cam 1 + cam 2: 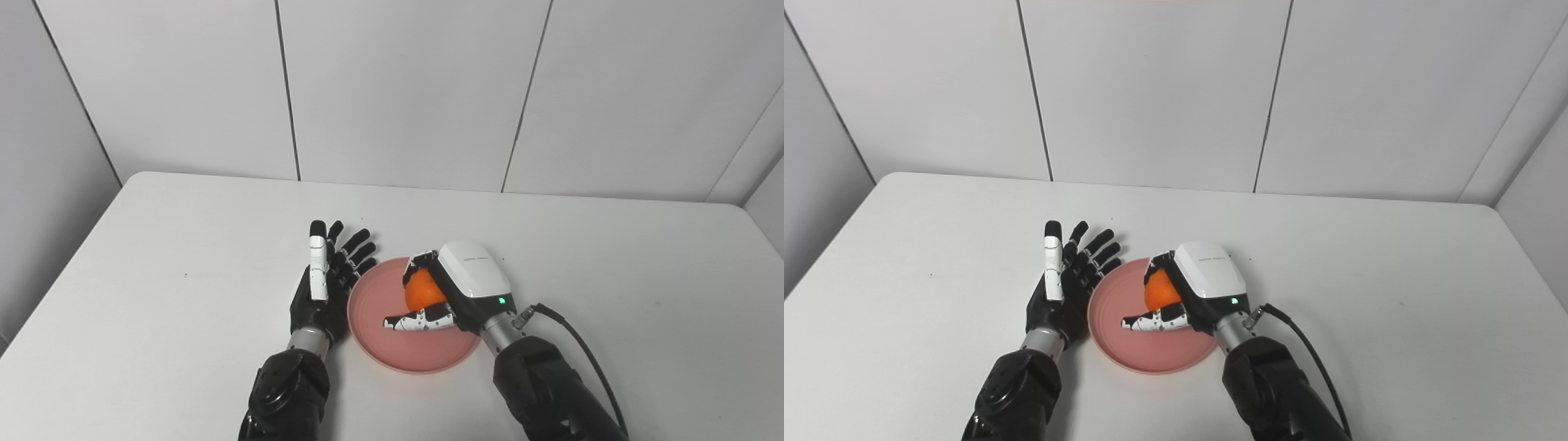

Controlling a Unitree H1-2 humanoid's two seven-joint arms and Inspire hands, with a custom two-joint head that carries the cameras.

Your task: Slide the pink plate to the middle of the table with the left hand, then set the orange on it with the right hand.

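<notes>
The pink plate (373, 306) lies near the middle of the white table (184, 245). My right hand (456, 288) is over the plate, shut on the orange (422, 291), with fingers curled around it and the thumb stretched out below it. Whether the orange touches the plate I cannot tell. My left hand (327, 275) is open, fingers spread and pointing away, resting at the plate's left rim. In the right eye view the plate (1115, 315), orange (1160, 291), right hand (1200, 285) and left hand (1062, 275) show the same.
A black cable (582, 349) runs from my right wrist along the arm. White wall panels (398, 92) stand behind the table's far edge. A tiny dark speck (185, 275) lies on the table at the left.
</notes>
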